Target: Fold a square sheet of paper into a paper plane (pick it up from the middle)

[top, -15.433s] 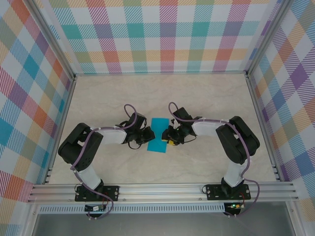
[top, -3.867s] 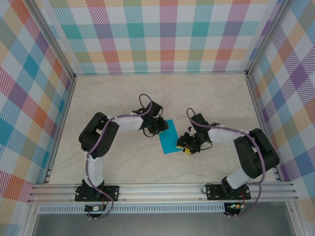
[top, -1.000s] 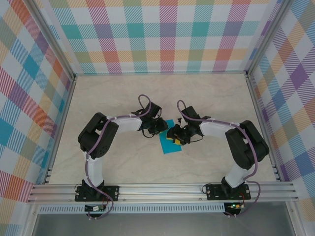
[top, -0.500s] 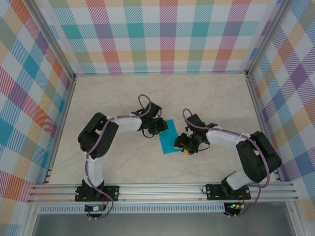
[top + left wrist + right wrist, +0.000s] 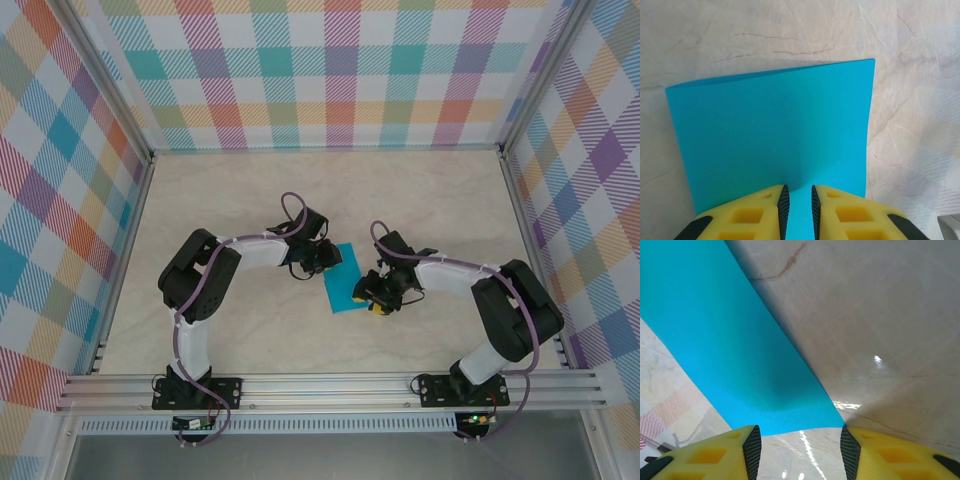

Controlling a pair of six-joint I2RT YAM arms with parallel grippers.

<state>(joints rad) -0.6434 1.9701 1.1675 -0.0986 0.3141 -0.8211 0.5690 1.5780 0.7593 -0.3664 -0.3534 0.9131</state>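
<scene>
Paper is at the middle of the table (image 5: 230, 190): a teal sheet (image 5: 343, 283), seen from above as a slanted oblong between the two arms. The left gripper (image 5: 326, 259) is at the sheet's far left end and the right gripper (image 5: 370, 296) at its near right edge.

On the left wrist camera the yellow fingers (image 5: 752, 220) stand almost together, and the near edge of the sheet runs into the narrow gap between them, but they do not pinch the paper. The sheet spreads away from them across the pale marbled surface, its far edge slightly bowed.

On the right wrist camera the fingers (image 5: 890, 455) stand well apart. The end of the sheet reaches into the space between the fingertips and touches neither pad, so this gripper is spread and grips nothing. From there the paper runs up and to the left, bare table beside it on the right.
</scene>
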